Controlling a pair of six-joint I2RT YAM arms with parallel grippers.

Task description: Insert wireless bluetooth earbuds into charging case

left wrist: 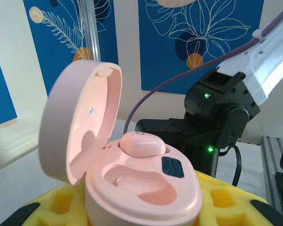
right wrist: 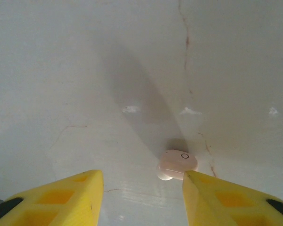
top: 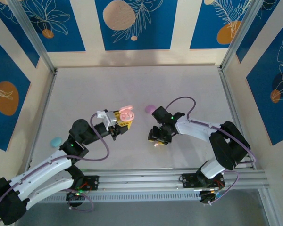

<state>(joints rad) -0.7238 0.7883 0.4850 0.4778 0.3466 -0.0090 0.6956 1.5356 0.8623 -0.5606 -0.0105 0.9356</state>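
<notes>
Right fingers [right wrist: 61, 197] are open, earbud [right wrist: 177, 164] lying crosswise just ahead of the gap between them, while left fingers [left wrist: 56, 202] grip the open case [left wrist: 141, 188].

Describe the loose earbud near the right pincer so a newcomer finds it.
Start at the white tabletop below the right pincer. Just ahead of its yellow fingertips, in the gap, lies the earbud. It is a pale pink pebble with a ring mark, loose, unlike its twin seated in the open pink case.
</notes>
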